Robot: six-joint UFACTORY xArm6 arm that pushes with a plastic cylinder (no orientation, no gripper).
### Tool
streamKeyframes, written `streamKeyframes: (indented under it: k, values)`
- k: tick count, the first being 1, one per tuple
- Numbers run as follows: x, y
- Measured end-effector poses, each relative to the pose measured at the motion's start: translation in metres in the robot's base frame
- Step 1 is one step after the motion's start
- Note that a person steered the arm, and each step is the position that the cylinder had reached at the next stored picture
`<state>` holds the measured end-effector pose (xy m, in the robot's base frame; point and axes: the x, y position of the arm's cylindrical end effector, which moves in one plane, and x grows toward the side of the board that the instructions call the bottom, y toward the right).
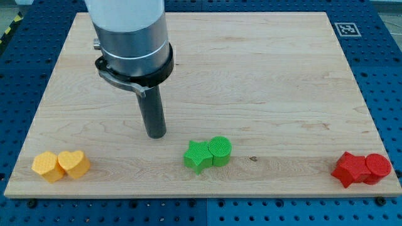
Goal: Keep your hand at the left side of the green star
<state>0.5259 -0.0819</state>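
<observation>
The green star [198,156] lies near the view's bottom centre of the wooden board [264,75], touching a green cylinder [220,149] on its right. My tip [156,134] is the lower end of the dark rod. It stands to the upper left of the green star, a short gap away and not touching it.
A yellow hexagon block [48,166] and a yellow heart [74,164] sit together at the bottom left. A red star [350,169] and a red cylinder [377,167] sit together at the bottom right. A printed marker tag [346,29] is at the board's top right corner.
</observation>
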Motion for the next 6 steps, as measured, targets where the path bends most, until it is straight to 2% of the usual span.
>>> streamKeyframes:
  k: [3, 6]
  values:
    - [0.016, -0.007]
    - [0.065, 0.001]
